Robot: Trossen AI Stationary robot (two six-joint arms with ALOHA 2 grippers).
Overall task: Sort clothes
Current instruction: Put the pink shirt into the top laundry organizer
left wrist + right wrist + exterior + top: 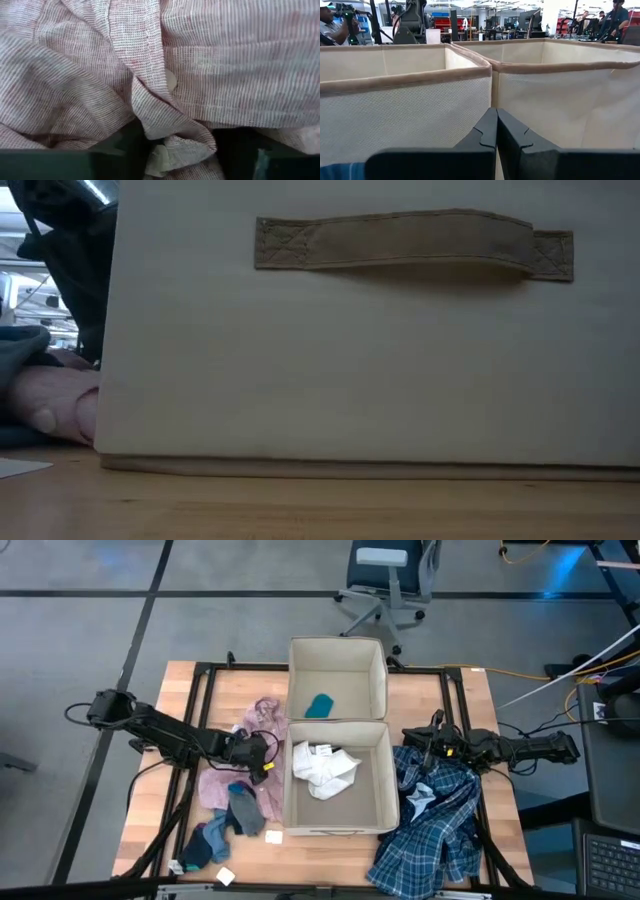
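Pink shirt point(228, 783) near table's point(160, 740) left edge, limp, light, best pinched at a bunched fold under spread left gripper point(262, 757); right gripper point(418, 739) clenched empty over plaid shirt point(437, 825).

Two beige bins point(337, 665); one pink shirt point(262, 715); one plaid shirt point(435, 830); one white top point(322, 768); one teal sock point(319, 706).

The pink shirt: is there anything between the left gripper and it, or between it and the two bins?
Nothing visible stands between them. The left gripper is down on the pink shirt, and the left wrist view shows its cloth bunched between the open fingers. The near bin and the far bin stand right beside the shirt, with nothing in between.
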